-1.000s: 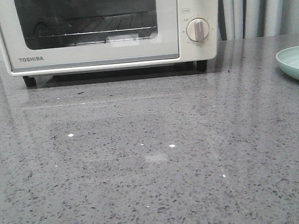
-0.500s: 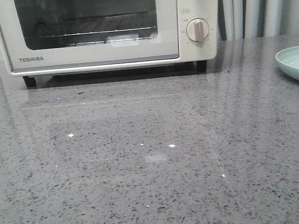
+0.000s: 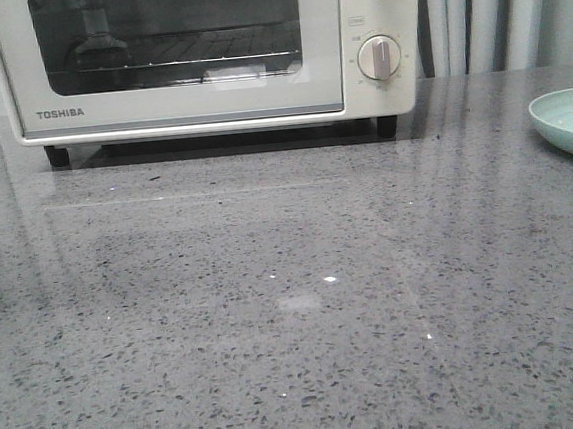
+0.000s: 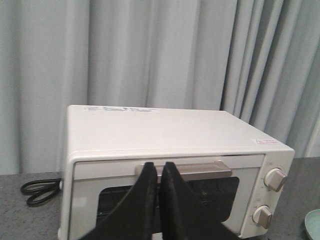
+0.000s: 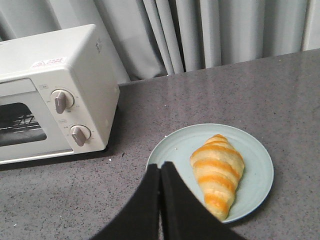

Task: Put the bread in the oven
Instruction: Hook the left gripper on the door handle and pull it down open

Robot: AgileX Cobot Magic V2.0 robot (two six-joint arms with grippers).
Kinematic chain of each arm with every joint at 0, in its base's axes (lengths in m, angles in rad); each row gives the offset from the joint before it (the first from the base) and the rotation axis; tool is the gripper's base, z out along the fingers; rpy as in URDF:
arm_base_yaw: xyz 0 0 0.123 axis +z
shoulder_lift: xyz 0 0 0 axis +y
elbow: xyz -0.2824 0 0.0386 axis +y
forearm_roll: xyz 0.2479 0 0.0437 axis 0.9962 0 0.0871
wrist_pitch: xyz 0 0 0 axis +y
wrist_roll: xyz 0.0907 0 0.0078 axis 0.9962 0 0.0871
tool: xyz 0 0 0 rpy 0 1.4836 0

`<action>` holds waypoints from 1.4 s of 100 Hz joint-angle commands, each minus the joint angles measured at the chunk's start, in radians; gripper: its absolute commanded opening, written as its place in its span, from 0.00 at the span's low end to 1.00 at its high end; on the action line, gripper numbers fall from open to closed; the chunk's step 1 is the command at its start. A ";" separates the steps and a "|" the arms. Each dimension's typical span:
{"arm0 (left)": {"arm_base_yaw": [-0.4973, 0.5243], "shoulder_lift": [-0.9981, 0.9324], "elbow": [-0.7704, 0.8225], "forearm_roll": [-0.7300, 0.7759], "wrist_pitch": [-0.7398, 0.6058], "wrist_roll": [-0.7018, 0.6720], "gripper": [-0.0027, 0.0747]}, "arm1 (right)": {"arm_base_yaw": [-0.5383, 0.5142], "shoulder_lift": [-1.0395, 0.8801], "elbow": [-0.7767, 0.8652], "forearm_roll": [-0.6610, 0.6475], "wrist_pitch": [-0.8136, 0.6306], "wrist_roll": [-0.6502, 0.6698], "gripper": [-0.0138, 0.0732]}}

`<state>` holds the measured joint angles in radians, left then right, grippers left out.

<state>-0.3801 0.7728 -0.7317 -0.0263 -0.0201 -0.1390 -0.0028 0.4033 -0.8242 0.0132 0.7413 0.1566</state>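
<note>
The cream-white oven point(image 3: 187, 108) stands at the back of the table with its glass door shut. In the left wrist view the oven point(image 4: 165, 130) faces me; my left gripper point(image 4: 157, 165) is shut and empty, its tips level with the door handle point(image 4: 205, 169), short of it. The bread point(image 5: 217, 167), a golden striped roll, lies on a pale blue-green plate point(image 5: 255, 165). My right gripper point(image 5: 160, 166) is shut and empty, above the plate's left rim, beside the bread. Neither gripper shows in the front view.
The plate point(image 3: 571, 119) sits on the table, right of the oven. Two round knobs point(image 3: 381, 58) are on the oven's right side. A black power cable point(image 4: 37, 190) lies coiled left of the oven. Grey curtains point(image 4: 150, 50) hang behind.
A dark reflection has appeared at the left of the oven window, and a faint shadow has spread over the table's left side. The oven and plate have not moved.
</note>
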 commanded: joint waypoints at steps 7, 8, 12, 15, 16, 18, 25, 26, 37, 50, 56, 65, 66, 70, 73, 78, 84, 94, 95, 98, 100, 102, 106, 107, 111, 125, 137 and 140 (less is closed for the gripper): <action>-0.041 0.124 -0.106 -0.009 -0.094 -0.011 0.01 | -0.005 0.018 -0.034 -0.002 -0.061 -0.014 0.07; -0.041 0.136 -0.110 -0.009 -0.094 -0.011 0.01 | -0.005 0.018 -0.034 -0.002 -0.061 -0.014 0.07; -0.042 0.165 -0.132 -0.009 -0.094 -0.011 0.01 | -0.003 0.018 -0.034 -0.002 -0.061 -0.014 0.07; -0.042 0.192 -0.147 -0.009 -0.096 -0.011 0.01 | 0.004 0.018 -0.034 -0.002 -0.059 -0.014 0.07; -0.042 0.197 -0.153 -0.009 -0.096 -0.011 0.01 | 0.005 0.018 -0.034 -0.002 -0.059 -0.014 0.07; -0.042 0.213 -0.164 -0.009 -0.096 -0.011 0.01 | 0.010 0.018 -0.034 -0.002 -0.057 -0.014 0.07; -0.042 0.264 -0.198 -0.009 -0.096 -0.011 0.01 | 0.026 0.018 -0.034 -0.002 -0.052 -0.014 0.07; -0.042 0.269 -0.201 -0.009 -0.098 -0.011 0.01 | 0.026 0.018 -0.034 -0.002 -0.050 -0.014 0.07; -0.042 0.346 -0.247 -0.017 -0.101 -0.011 0.01 | 0.045 0.018 -0.034 -0.002 -0.046 -0.014 0.07; -0.042 0.430 -0.288 -0.019 -0.105 -0.011 0.01 | 0.073 0.018 -0.034 -0.002 -0.046 -0.014 0.07; -0.042 0.458 -0.298 -0.025 -0.128 -0.011 0.01 | 0.080 0.018 -0.034 -0.002 -0.046 -0.014 0.07; -0.051 0.496 -0.303 -0.042 -0.180 -0.011 0.01 | 0.082 0.018 -0.034 -0.002 -0.048 -0.014 0.07; -0.052 0.499 -0.303 -0.042 -0.188 -0.011 0.01 | 0.082 0.018 -0.034 -0.002 -0.048 -0.014 0.07; -0.056 0.514 -0.303 -0.042 -0.212 -0.011 0.01 | 0.082 0.018 -0.034 -0.002 -0.048 -0.014 0.07; -0.061 0.525 -0.303 -0.042 -0.232 -0.011 0.01 | 0.082 0.018 -0.034 -0.002 -0.048 -0.014 0.07; -0.064 0.539 -0.303 -0.040 -0.256 -0.011 0.01 | 0.082 0.018 -0.034 -0.002 -0.048 -0.014 0.07; -0.068 0.553 -0.305 -0.033 -0.281 -0.011 0.01 | 0.082 0.018 -0.034 -0.002 -0.048 -0.014 0.07; -0.070 0.577 -0.313 0.015 -0.307 -0.011 0.01 | 0.082 0.018 -0.034 -0.002 -0.048 -0.014 0.07; -0.070 0.579 -0.314 0.017 -0.307 -0.011 0.01 | 0.082 0.018 -0.034 -0.002 -0.048 -0.014 0.07; -0.070 0.584 -0.318 0.026 -0.307 -0.011 0.01 | 0.082 0.018 -0.034 -0.002 -0.048 -0.014 0.07; -0.070 0.588 -0.320 0.026 -0.307 -0.011 0.01 | 0.082 0.018 -0.034 -0.002 -0.048 -0.014 0.07; -0.070 0.595 -0.324 0.026 -0.307 -0.011 0.01 | 0.082 0.018 -0.034 -0.002 -0.048 -0.014 0.07; -0.070 0.604 -0.331 0.026 -0.307 -0.011 0.01 | 0.082 0.018 -0.034 -0.002 -0.048 -0.014 0.07; -0.070 0.604 -0.331 0.026 -0.307 -0.011 0.01 | 0.082 0.018 -0.034 -0.002 -0.048 -0.014 0.07; -0.070 0.616 -0.340 0.035 -0.307 -0.011 0.01 | 0.082 0.018 -0.034 -0.002 -0.048 -0.014 0.07; -0.070 0.638 -0.353 0.039 -0.302 -0.011 0.01 | 0.082 0.018 -0.034 -0.002 -0.048 -0.014 0.07; -0.070 0.668 -0.353 0.052 -0.297 -0.011 0.01 | 0.082 0.018 -0.034 -0.002 -0.048 -0.014 0.07; -0.070 0.676 -0.353 0.054 -0.284 -0.011 0.01 | 0.082 0.018 -0.034 -0.002 -0.048 -0.014 0.07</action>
<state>-0.4416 1.4606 -1.0504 0.0188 -0.2434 -0.1413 0.0792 0.4033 -0.8247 0.0142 0.7634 0.1496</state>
